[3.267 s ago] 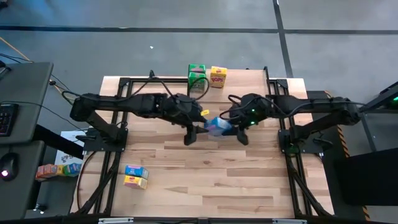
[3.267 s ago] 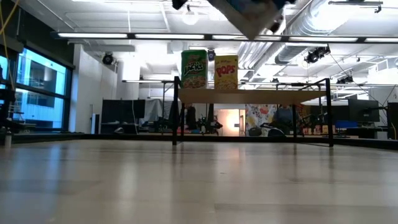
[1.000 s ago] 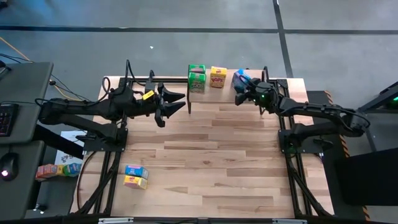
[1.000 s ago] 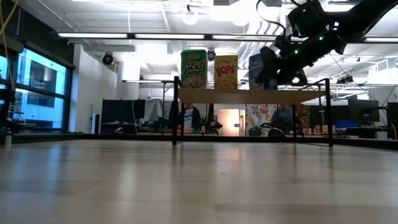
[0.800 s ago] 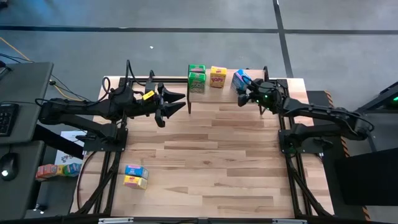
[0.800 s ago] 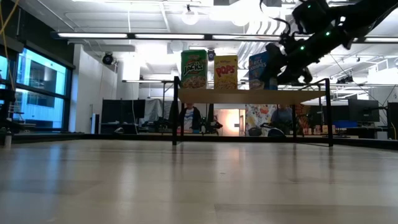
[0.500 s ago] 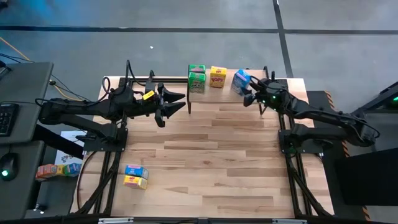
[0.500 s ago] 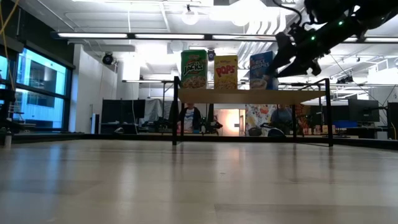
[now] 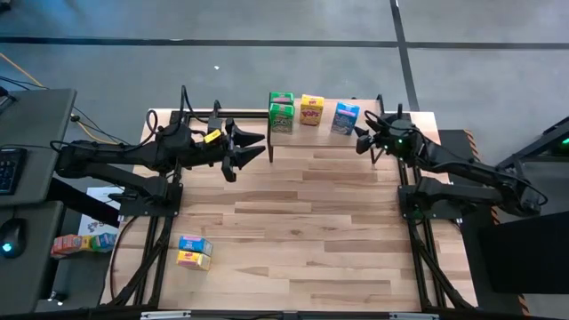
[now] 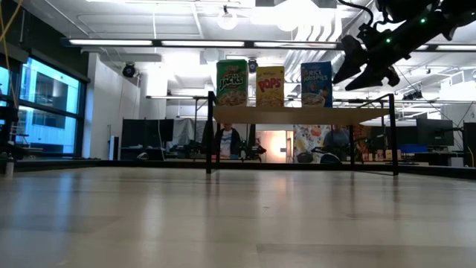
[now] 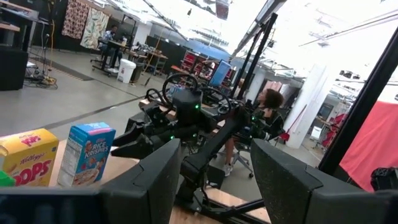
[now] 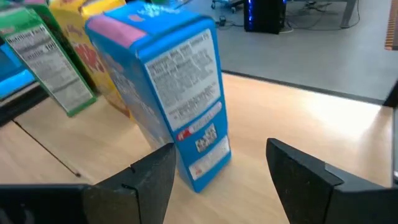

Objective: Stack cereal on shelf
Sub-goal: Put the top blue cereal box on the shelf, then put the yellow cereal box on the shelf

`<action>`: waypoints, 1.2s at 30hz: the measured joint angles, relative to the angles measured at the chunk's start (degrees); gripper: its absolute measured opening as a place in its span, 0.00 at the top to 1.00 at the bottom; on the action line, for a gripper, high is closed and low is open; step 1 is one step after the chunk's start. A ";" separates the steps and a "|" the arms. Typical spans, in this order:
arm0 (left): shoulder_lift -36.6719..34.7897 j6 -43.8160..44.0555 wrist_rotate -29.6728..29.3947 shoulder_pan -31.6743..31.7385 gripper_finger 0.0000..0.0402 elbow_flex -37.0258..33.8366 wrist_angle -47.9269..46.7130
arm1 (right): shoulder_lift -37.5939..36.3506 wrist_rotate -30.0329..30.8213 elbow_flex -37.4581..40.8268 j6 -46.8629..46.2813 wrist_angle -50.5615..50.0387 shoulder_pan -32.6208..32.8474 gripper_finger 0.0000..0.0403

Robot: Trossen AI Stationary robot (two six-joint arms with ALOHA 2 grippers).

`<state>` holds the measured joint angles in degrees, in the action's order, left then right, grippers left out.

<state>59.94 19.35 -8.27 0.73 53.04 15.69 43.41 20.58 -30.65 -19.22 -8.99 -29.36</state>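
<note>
We see blue box (image 9: 346, 116) upright on shelf (image 10: 297, 115), third in row; right gripper (image 9: 364, 142) wide, empty, beside it; left gripper (image 9: 238, 151) wide, waiting.

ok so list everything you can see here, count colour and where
green cereal boxes: 2, green, upright at the shelf's left end
yellow cereal box: 1, yellow, upright on the shelf, middle of the row
blue cereal box: 1, blue, upright on the shelf, right of the yellow one
spare cereal boxes: 2, blue and yellow, lying on the tabletop's near left
shelf: 1, light wood, black legs, far edge of table
tabletop: 1, wood planks
left hand: 1, dark, open, empty, left of the shelf
right hand: 1, dark, open, empty, beside the blue box
</note>
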 joint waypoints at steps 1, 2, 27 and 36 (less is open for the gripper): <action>0.00 -0.06 0.12 0.00 0.54 0.00 -0.62 | -0.49 -0.03 0.00 -0.01 -0.94 0.00 0.40; -0.09 -0.11 0.47 0.00 0.54 0.00 -1.49 | -1.09 -0.13 0.00 -0.01 -1.89 0.00 0.40; -7.27 -3.48 1.16 0.00 0.54 0.02 -15.90 | -4.27 -31.31 -17.94 -8.63 5.58 10.11 0.40; -7.29 3.56 9.51 0.02 0.54 0.10 -18.04 | -2.31 -27.37 -17.97 -7.80 6.50 13.32 0.40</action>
<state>52.66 22.92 1.23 0.75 53.14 -2.35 41.09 -6.79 -48.62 -27.02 -2.49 -16.05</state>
